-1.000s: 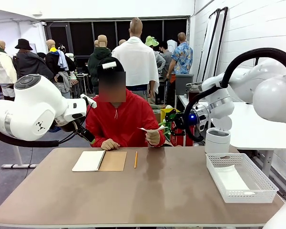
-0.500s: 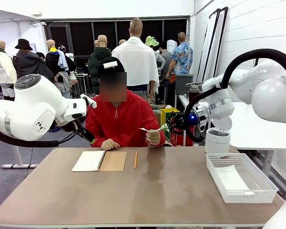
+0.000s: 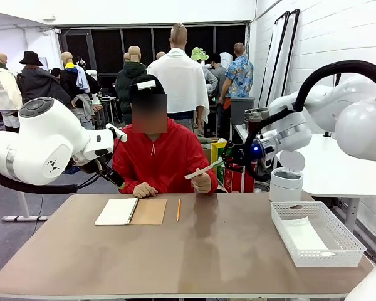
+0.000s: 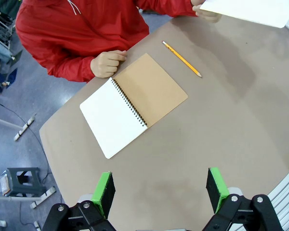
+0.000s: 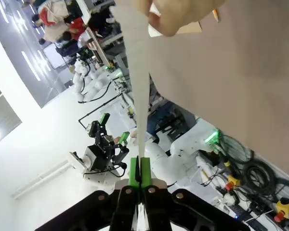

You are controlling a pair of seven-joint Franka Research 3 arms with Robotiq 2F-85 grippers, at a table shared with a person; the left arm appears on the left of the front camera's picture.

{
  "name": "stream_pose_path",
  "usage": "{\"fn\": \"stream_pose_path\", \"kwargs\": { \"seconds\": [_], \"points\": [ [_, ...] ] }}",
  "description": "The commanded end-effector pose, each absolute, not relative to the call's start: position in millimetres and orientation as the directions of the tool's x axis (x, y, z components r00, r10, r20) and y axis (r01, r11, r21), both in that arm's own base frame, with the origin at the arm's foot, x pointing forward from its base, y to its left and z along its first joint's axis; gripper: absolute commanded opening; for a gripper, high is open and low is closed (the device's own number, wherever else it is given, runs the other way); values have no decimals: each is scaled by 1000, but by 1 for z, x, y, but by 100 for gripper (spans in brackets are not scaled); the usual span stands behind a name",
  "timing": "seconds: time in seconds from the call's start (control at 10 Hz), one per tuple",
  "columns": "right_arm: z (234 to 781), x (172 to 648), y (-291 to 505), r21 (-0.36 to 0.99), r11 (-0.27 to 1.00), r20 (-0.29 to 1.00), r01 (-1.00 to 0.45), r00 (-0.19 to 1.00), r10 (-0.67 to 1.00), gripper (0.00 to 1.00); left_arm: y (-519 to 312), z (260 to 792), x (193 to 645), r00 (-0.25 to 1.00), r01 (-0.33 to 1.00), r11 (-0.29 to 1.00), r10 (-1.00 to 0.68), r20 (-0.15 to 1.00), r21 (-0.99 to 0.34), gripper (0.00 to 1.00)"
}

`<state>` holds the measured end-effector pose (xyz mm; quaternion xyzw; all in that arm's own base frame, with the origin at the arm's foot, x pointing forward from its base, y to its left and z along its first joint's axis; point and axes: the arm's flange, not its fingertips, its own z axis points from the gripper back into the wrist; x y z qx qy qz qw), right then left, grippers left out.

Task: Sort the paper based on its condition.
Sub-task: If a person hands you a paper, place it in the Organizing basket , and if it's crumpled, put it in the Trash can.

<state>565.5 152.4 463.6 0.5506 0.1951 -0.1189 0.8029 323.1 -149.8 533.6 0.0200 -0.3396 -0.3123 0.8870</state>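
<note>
Right tool (image 5: 139,177) pinches the paper (image 3: 205,168) that the person's hand (image 3: 203,182) holds above the bench's (image 3: 207,251) far edge; handover underway, sorting into the basket (image 3: 316,234) remains.

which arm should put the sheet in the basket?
Right, likely. Its end effector is shut on the sheet, with the basket on its side. The left end effector hangs open over the table.

A brown tabletop (image 3: 194,251) carries an open notebook (image 3: 131,211), a pencil (image 3: 178,209) beside it, and a white basket (image 3: 316,233) at its right edge.
</note>
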Motion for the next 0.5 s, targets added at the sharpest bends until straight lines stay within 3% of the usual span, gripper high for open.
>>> {"fn": "stream_pose_path", "kwargs": {
  "seconds": [0.0, 0.4],
  "points": [
    [478, 552, 121, 858, 452, -295, 246, 955, 40, 0, -150, 534, 323, 573, 541, 804, -569, 590, 249, 100],
    [484, 504, 47, 709, 700, -104, 85, 994, -16, 0, -150, 534, 323, 573, 541, 804, -569, 590, 249, 100]
  ]
}}
